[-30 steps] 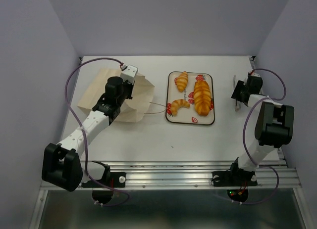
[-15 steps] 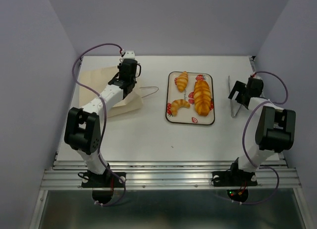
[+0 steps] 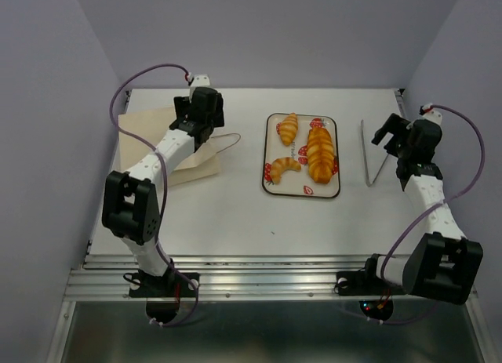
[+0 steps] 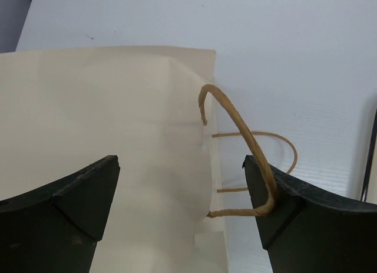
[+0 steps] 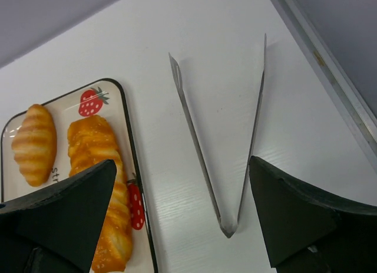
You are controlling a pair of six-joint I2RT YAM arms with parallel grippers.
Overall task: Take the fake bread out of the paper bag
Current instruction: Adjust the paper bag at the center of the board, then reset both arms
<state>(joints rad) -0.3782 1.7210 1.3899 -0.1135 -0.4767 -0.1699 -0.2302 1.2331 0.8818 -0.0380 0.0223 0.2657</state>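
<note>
the paper bag [image 3: 145,129] lies flat at the far left of the white bench [image 3: 235,222], matte cream with soft creases. its thin tan cord handle [image 4: 235,213] loops up beside one finger of the left jaws, which stand wide apart over the bag's mouth, clamping nothing. the fake bread sits mid-bench on a white strawberry-print tray [image 3: 289,186] with a dark rim: a long ridged glossy loaf [image 3: 319,153], a plump striped croissant [image 3: 289,128] and a curved crescent [image 3: 285,166]. the right jaws gape empty above slim metal tongs [image 5: 227,229], spread in a v.
</note>
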